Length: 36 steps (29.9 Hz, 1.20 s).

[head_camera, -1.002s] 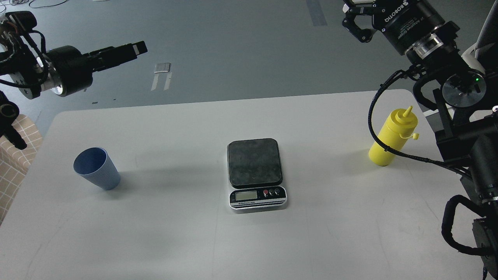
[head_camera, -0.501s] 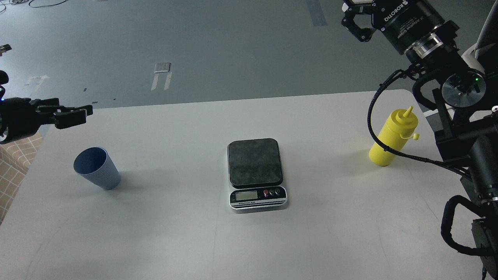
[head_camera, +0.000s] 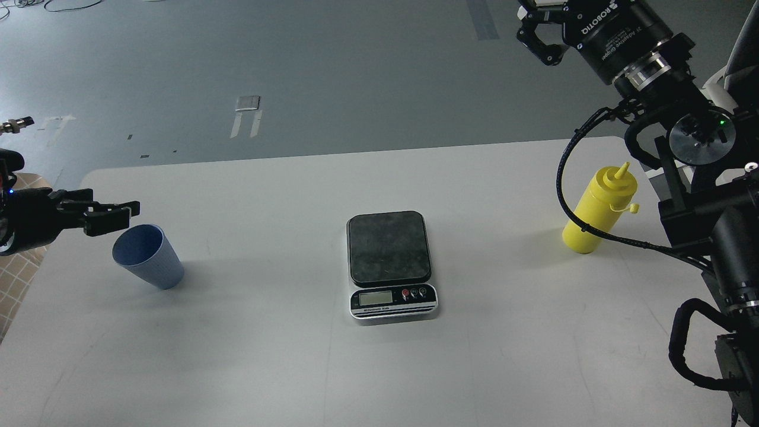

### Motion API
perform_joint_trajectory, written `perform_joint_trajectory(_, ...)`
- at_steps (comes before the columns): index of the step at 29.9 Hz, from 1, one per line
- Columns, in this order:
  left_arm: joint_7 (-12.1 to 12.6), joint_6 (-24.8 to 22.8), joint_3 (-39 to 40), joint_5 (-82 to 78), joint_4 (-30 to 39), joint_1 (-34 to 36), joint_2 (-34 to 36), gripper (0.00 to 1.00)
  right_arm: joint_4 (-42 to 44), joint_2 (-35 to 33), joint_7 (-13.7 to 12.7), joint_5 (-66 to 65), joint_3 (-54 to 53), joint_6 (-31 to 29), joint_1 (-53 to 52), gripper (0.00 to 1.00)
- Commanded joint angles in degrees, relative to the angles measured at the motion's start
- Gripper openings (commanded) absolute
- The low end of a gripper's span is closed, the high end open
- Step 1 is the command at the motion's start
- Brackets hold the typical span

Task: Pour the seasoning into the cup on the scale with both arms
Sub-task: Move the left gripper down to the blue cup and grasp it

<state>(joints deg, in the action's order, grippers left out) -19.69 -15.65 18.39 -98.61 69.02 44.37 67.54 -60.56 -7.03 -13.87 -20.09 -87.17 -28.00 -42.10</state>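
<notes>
Head view, left hand (head_camera: pixel 121 213) just beside cup (head_camera: pixel 148 257) rim, scale (head_camera: pixel 389 263) well apart

White table (head_camera: pixel 267 356) carries: ribbed blue cup (head_camera: pixel 148 258) at left, digital scale (head_camera: pixel 391 265) centre, yellow squeeze bottle (head_camera: pixel 599 210) right, all well apart.

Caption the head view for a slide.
Left gripper nears the blue cup; scale bare at centre, yellow bottle untouched at right.
</notes>
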Motion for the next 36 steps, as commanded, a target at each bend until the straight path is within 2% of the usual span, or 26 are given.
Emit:
perform_joint_trajectory(1, 0.1, 1.7, -2.7, 0.1, -0.2, 0.0, -0.1, 0.92, 0.0, 0.0, 0.0, 0.0, 0.0, 0.0, 0.3, 1.00)
perform_joint_trajectory(25, 0.2, 3.1, -3.7, 1.2, -5.5, -2.7, -3.6, 0.92, 0.1, 0.1, 0.0, 0.0, -0.1, 0.0, 0.4, 1.00)
perform_joint_trajectory(35, 0.0, 3.1, -3.7, 1.5, -7.2, -2.9, -5.1, 0.76, 0.1, 0.1, 0.0, 0.0, -0.1, 0.0, 0.4, 1.00)
perform_joint_trajectory(36, -0.1, 2.9, -3.7, 1.5, -7.3, -2.9, -5.3, 0.71, 0.2, 0.1, 0.0, 0.0, -0.1, 0.0, 0.4, 1.00)
